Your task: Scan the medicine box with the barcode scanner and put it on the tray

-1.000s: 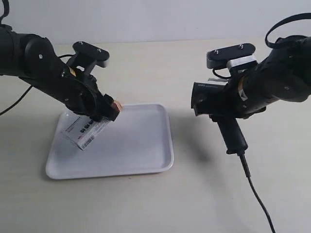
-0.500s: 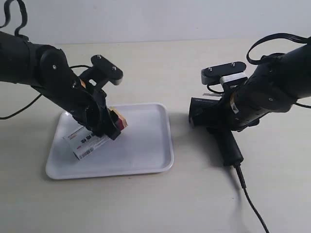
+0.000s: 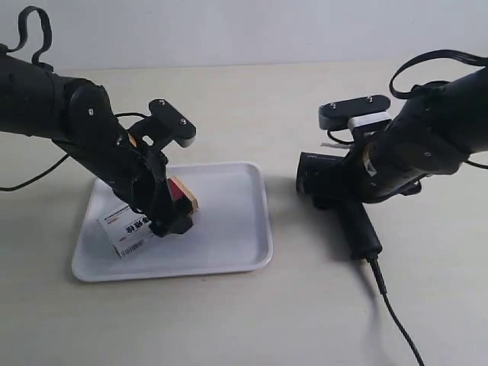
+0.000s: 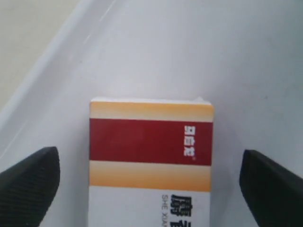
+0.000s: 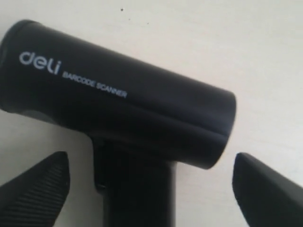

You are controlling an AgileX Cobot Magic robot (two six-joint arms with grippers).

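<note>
Black rubbery cable (image 3: 393, 313) runs from the tabletop's (image 3: 252, 107) near edge up to the slim handle of the barcode scanner (image 3: 358, 229). The scanner lies on the pale matte surface, about midway between the near and far edges. It is pistol-shaped, with a blocky, smooth-sided head carrying light lettering.

The right gripper (image 3: 347, 191) hangs low over it with its jaws wide. In the right wrist view its ridged fingers (image 5: 33, 194) stand clear on either side of the handle and touch nothing.

Level with the scanner and well apart from it sits the tray (image 3: 229, 252), a glossy white plastic rectangle with rounded corners and a low rim. The medicine box (image 3: 128, 231) lies inside it, on the half farthest from the scanner, barcode end toward the near edge. It is a crisp white carton with tan and dark red bands.

The left gripper (image 3: 171, 212) is over the banded end, jaws spread wide. Its textured fingers (image 4: 28, 184) flank the box in the left wrist view with gaps on both sides.

We judge the task to be at its last step, with the box down on the tray and let go. Whether it was scanned, we cannot tell. Next, both arms need to lift straight up and away without nudging the light carton or snagging the cable. Beyond them the bare tabletop runs to its far edge.
</note>
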